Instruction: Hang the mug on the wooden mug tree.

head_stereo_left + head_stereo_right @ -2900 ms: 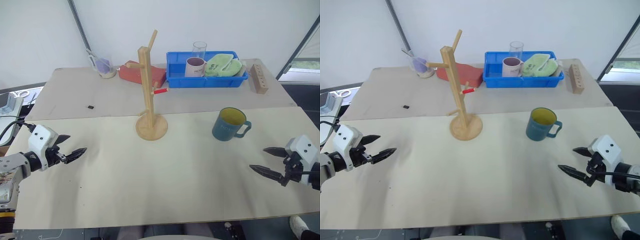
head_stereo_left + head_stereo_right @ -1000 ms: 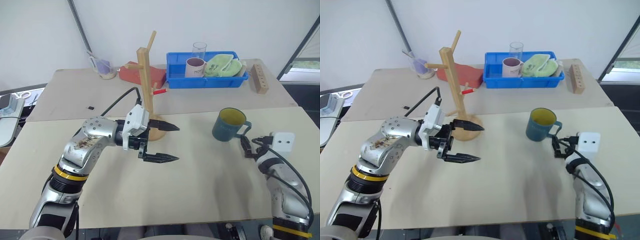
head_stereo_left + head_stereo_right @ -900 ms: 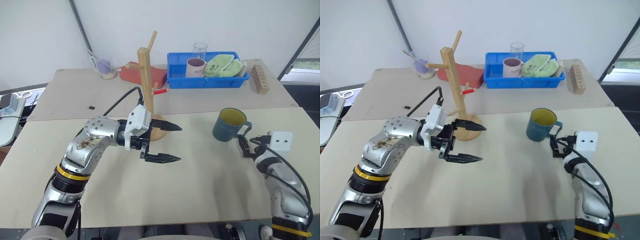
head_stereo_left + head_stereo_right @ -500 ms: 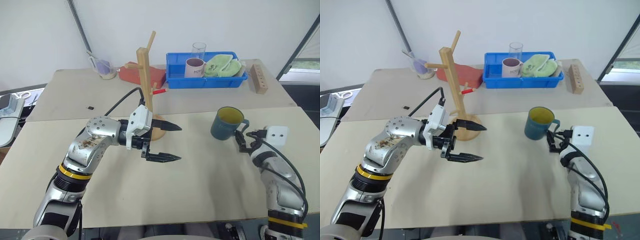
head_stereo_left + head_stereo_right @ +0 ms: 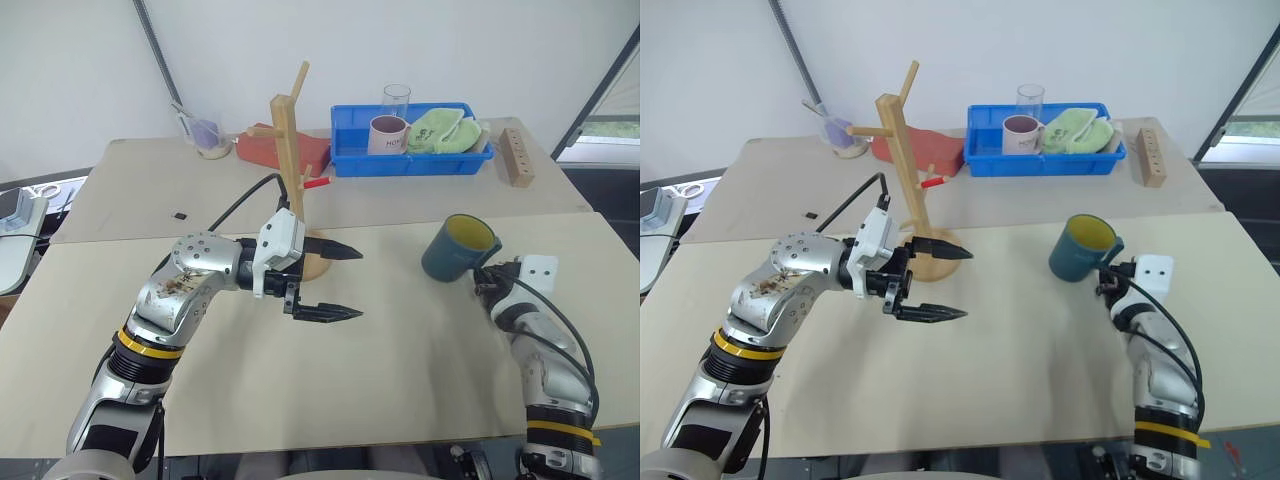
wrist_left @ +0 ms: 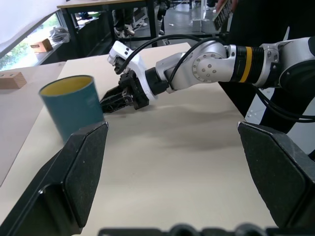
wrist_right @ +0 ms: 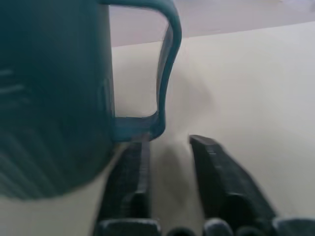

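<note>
The teal-blue mug point(image 5: 452, 252) with its yellow inside stands on the near table at the right, tipped a little off upright, its handle toward my right gripper point(image 5: 484, 281). In the right wrist view the two fingers point(image 7: 130, 179) have drawn to a narrow gap around the lower end of the handle point(image 7: 165, 73). The wooden mug tree point(image 5: 288, 165) stands left of centre. Just in front of its round base, my left gripper point(image 5: 356, 284) hovers wide open and holds nothing. The left wrist view shows the mug point(image 6: 71, 110) with the right gripper point(image 6: 114, 100) touching its far side.
On the far table sit a blue bin point(image 5: 345, 160) holding a pinkish mug point(image 5: 386, 134) and a green cloth point(image 5: 445, 130), a clear glass point(image 5: 397, 97), a wooden block with holes point(image 5: 517, 157), a red object point(image 5: 262, 148) and a small cup point(image 5: 208, 136).
My right gripper has crept forward to the mug's handle and closed from wide open to a narrow gap. The mug has tipped slightly. The left arm has stayed where it was.
</note>
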Motion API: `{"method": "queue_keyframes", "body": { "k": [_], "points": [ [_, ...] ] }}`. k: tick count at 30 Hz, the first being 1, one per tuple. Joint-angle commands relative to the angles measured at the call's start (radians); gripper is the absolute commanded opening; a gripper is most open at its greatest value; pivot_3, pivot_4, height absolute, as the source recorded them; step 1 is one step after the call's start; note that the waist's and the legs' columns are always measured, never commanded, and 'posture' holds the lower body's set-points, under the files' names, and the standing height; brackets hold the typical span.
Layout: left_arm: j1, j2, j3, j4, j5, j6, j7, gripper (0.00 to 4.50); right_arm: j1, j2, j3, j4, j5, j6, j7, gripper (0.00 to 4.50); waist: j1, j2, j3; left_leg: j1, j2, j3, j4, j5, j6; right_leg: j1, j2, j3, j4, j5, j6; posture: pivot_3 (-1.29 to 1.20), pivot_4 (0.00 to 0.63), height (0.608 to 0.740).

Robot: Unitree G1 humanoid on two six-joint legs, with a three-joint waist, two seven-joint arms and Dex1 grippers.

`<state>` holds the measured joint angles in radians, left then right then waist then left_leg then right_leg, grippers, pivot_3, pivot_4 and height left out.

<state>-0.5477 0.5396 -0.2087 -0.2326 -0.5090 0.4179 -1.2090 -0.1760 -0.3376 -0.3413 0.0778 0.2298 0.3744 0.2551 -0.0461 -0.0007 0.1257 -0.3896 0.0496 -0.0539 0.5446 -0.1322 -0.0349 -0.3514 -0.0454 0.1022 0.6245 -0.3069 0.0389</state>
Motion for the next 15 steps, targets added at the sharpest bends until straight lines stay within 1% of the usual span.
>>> {"method": "queue_keyframes", "body": {
  "k": [1,5,7,11,12,15],
  "points": [
    [-0.019,-0.001,0.014,-0.016,0.003,-0.011,0.009,4.50,-0.025,-0.010,-0.007,0.007,0.013,-0.053,0.010,0.04,0.000,0.000,0.000,0.000,0.000,0.000,0.000,0.000,0.000,0.000,0.000,0.000,0.000,0.000,0.000,0.00,0.150,0.734],
    [-0.015,0.001,0.017,-0.016,0.006,-0.012,0.017,4.50,-0.011,-0.032,0.013,-0.009,0.001,-0.065,0.039,0.04,0.000,0.000,0.000,0.000,0.000,0.000,0.000,0.000,0.000,0.000,0.000,0.000,0.000,0.000,0.000,0.00,0.150,0.734],
    [-0.007,0.008,0.023,-0.023,0.004,-0.009,0.023,4.50,0.017,-0.056,0.020,-0.047,-0.025,-0.067,0.035,0.04,0.001,0.000,0.000,0.000,0.000,0.000,0.000,0.000,0.000,0.000,0.000,0.000,0.000,0.000,0.000,0.00,0.150,0.734],
    [0.007,0.024,0.034,-0.033,-0.001,-0.005,0.030,4.50,0.088,-0.101,-0.004,-0.128,-0.024,-0.053,0.046,0.04,0.003,0.000,0.000,0.000,0.000,0.000,0.000,0.000,0.000,-0.001,0.000,0.000,0.000,0.000,0.000,0.00,0.150,0.734],
    [0.009,0.027,0.035,-0.034,-0.002,-0.004,0.031,4.50,0.108,-0.114,-0.012,-0.146,-0.023,-0.050,0.051,0.62,0.002,0.000,0.000,0.000,0.000,0.000,0.000,0.000,0.000,-0.001,0.000,0.000,0.000,0.000,0.000,0.00,0.150,0.734],
    [0.014,0.040,0.037,-0.037,-0.004,-0.003,0.025,4.50,0.166,-0.156,-0.028,-0.187,-0.009,-0.041,0.083,1.59,0.002,0.000,0.000,0.000,0.000,0.000,0.000,0.000,0.000,-0.001,0.000,0.000,0.000,-0.001,-0.001,0.00,0.150,0.734]
  ]
}}
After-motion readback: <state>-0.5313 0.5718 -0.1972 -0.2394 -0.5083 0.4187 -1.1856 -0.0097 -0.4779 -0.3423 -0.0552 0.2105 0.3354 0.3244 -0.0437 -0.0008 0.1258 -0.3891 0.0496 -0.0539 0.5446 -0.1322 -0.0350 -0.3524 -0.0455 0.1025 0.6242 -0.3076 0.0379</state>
